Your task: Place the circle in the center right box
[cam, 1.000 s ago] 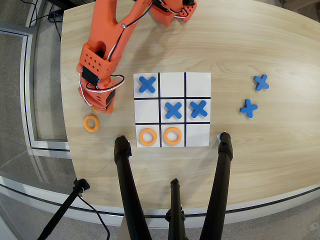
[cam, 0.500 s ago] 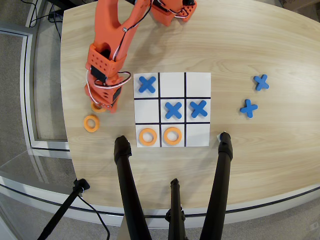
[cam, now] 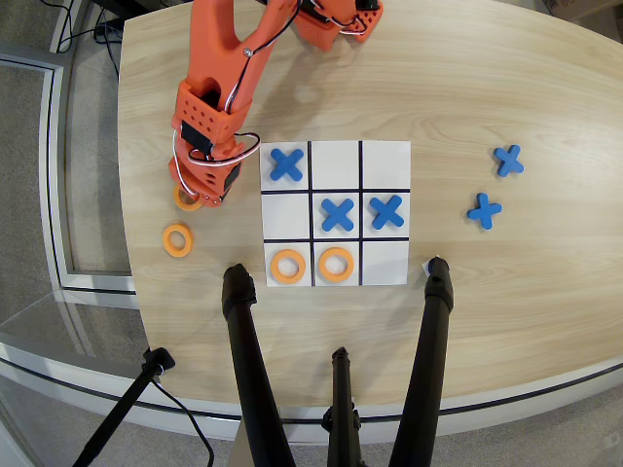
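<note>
right now the orange arm's gripper (cam: 198,192) sits left of centre in the overhead view, directly over the circle (cam: 186,200), which peeks out beneath it on the table just left of the grid sheet (cam: 384,154). whether the jaws grip it i cannot tell. the center right box (cam: 285,213) holds a blue X.

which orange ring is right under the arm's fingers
The ring left of the grid, partly hidden beneath the fingers. The other loose ring lies clear just below it, and two more sit in the grid's bottom row.
</note>
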